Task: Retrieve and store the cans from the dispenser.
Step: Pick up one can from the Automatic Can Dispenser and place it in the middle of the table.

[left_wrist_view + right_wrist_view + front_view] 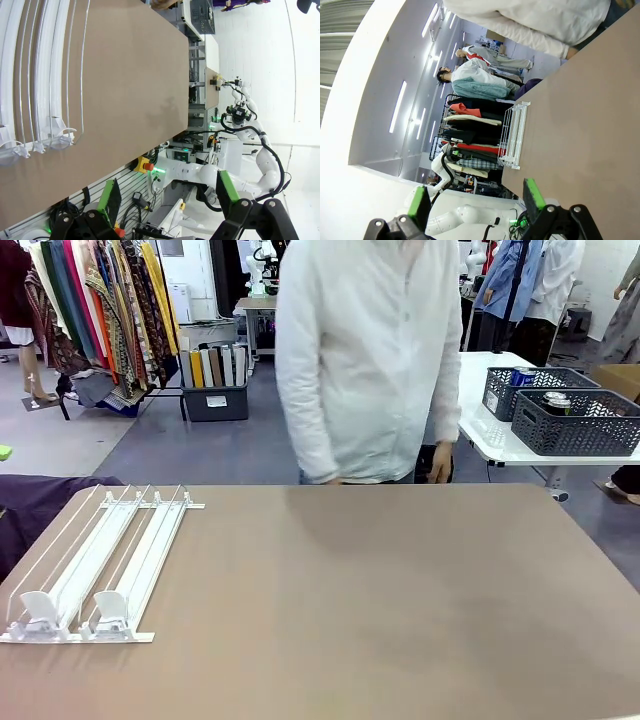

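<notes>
The front view is evenly and brightly lit from overhead, with sharp focus across the brown table (400, 600). A soft, diffuse shadow lies on the tabletop at the upper centre, below the person (370, 360) in white. The white dispenser (100, 570) at lower left reads clearly without glare. In the right wrist view, long ceiling light strips (400, 107) glow at the left of the frame and the pale wall around them is nearly blown out. The left wrist view is washed out white along its right side. Both wrist views bend straight lines toward the edges, wide-angle distortion.
</notes>
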`<move>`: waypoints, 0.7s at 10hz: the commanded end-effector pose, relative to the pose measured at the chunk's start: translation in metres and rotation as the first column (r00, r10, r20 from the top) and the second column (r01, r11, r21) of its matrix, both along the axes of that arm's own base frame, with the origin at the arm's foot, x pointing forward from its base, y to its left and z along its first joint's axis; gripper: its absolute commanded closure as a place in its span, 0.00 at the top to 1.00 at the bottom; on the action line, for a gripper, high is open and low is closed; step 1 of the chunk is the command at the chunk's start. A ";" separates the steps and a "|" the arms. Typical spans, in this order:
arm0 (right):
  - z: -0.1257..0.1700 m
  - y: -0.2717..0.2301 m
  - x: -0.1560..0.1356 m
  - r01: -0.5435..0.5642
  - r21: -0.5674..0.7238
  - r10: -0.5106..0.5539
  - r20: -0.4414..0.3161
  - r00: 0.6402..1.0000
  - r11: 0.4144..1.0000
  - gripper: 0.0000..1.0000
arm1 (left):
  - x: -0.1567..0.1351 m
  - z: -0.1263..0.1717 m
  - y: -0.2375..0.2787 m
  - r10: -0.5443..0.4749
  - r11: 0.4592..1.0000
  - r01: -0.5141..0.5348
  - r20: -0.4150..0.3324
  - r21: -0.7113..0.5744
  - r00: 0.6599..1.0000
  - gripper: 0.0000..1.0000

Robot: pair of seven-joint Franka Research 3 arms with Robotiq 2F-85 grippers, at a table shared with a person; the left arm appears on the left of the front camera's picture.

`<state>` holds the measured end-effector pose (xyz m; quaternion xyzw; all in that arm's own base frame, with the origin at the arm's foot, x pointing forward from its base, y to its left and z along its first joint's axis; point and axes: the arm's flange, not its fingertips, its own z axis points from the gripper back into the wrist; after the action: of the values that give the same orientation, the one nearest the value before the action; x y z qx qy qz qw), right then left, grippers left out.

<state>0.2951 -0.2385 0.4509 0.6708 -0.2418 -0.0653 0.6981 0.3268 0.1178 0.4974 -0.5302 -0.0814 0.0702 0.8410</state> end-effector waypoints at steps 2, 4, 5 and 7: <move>0.003 0.000 -0.002 -0.013 -0.013 0.013 0.005 1.000 1.000 1.00 | 0.000 0.003 0.000 -0.003 1.000 0.003 0.004 -0.001 1.000 1.00; 0.003 0.000 -0.002 -0.013 -0.013 0.013 0.005 1.000 1.000 1.00 | 0.000 0.003 0.000 -0.003 1.000 0.003 0.004 -0.001 1.000 1.00; 0.003 0.000 -0.002 -0.013 -0.013 0.013 0.005 1.000 1.000 1.00 | 0.000 0.003 0.000 -0.003 1.000 0.003 0.004 -0.001 1.000 1.00; 0.003 0.000 -0.002 -0.013 -0.013 0.013 0.005 1.000 1.000 1.00 | 0.000 0.003 0.000 -0.003 1.000 0.003 0.004 -0.001 1.000 1.00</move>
<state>0.2951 -0.2385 0.4509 0.6708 -0.2418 -0.0653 0.6981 0.3268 0.1178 0.4974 -0.5302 -0.0814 0.0702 0.8410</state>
